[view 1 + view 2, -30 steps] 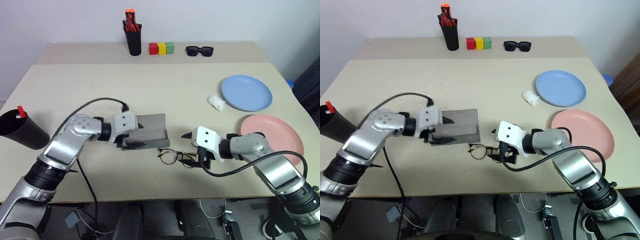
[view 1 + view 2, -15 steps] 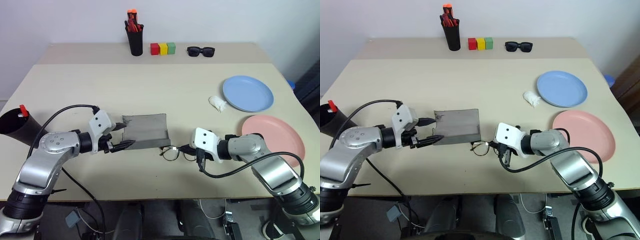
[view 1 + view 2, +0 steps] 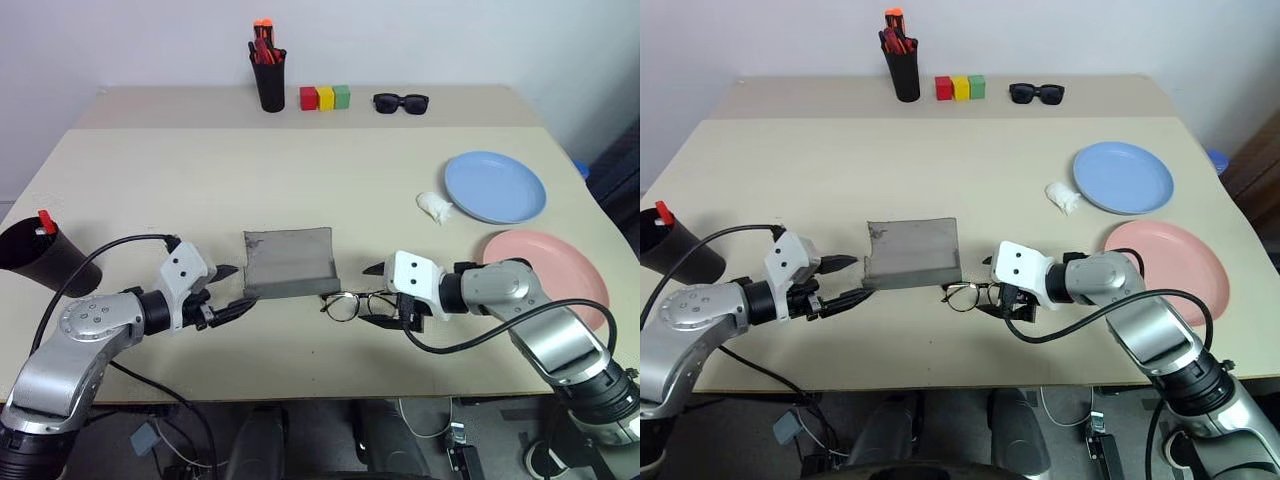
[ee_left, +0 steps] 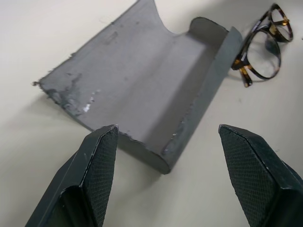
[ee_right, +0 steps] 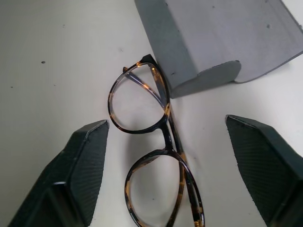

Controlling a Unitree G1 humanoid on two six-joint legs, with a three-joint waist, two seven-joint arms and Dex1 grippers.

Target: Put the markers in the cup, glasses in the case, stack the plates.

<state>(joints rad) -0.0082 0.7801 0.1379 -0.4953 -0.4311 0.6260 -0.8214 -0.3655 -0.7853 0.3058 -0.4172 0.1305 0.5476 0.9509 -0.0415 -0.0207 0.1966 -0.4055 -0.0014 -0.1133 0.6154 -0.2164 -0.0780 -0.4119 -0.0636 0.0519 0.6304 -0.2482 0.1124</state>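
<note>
Glasses with a thin tortoiseshell frame and round clear lenses are lying folded on the pale table, just at the 4 o'clock corner of the grey soft felt case. The frame tip is touching that corner or nearly so. The case is lying open like a little trough.

The right gripper is held at 3 o'clock from the glasses, its two black fingers spread wide on either side of the frame, with nothing held. The left gripper is at 9 o'clock from the case, fingers also spread wide, holding nothing.

The glasses are probably very light and easy to bend or scratch. A soft pinch across the bridge or on the folded arms is likely best, not on the lenses. They may slide on the smooth table.

The case looks floppy, so it may need to be held down by its near edge.
</note>
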